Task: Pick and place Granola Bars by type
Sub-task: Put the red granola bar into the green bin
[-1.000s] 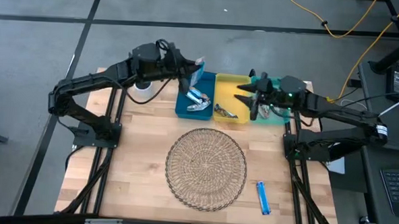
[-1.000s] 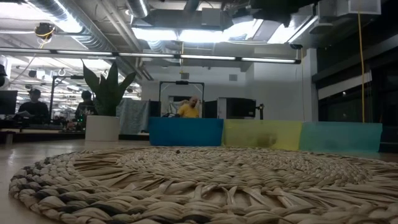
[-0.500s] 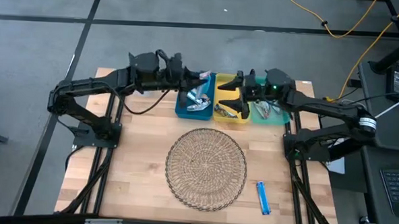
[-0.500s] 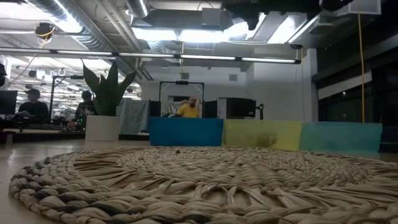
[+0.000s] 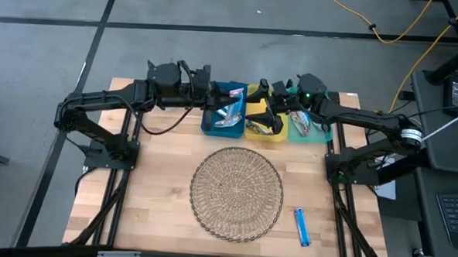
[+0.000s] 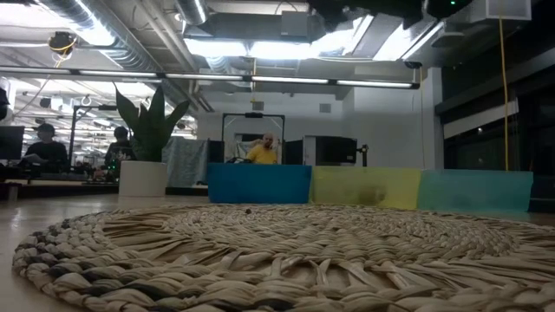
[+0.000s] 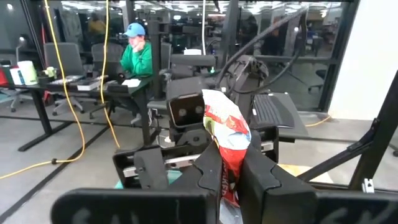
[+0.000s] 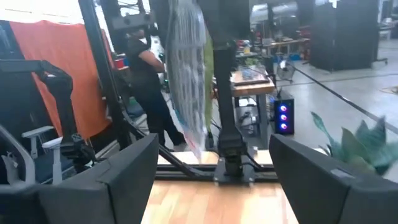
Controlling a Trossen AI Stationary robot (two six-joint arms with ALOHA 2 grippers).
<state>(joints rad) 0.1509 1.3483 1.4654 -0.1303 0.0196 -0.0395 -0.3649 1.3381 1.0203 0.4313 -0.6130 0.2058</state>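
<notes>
My left gripper (image 5: 213, 97) hangs level above the blue tray (image 5: 210, 126), shut on a red, green and white granola bar (image 7: 226, 140). My right gripper (image 5: 263, 105) faces it from over the yellow tray (image 5: 254, 91), fingers open and touching nothing. In the right wrist view that bar (image 8: 189, 74) shows between the wide-open fingers, farther off. Other bars lie in the blue tray (image 5: 228, 121), in the yellow tray (image 5: 258, 130) and in the teal tray (image 5: 302, 120). One blue bar (image 5: 302, 226) lies flat on the table near its front right corner. My left gripper pinches the bar between its two fingers (image 7: 208, 180) at one end of the wrapper (image 7: 230, 186). The fingers come level from the table's left. The rest of the bar sticks out past the fingertips toward my right gripper, lifted clear above the blue tray.
A round wicker mat (image 5: 236, 192) lies in the middle of the table, in front of the three trays standing side by side at the far edge (image 6: 258, 184). Bare wood shows left and right of the mat. People sit at desks in the room beyond.
My left gripper has moved a little toward the table's front and turned slightly, still holding the bar. My right gripper has moved left from the teal tray to over the yellow tray, now facing the left gripper.
</notes>
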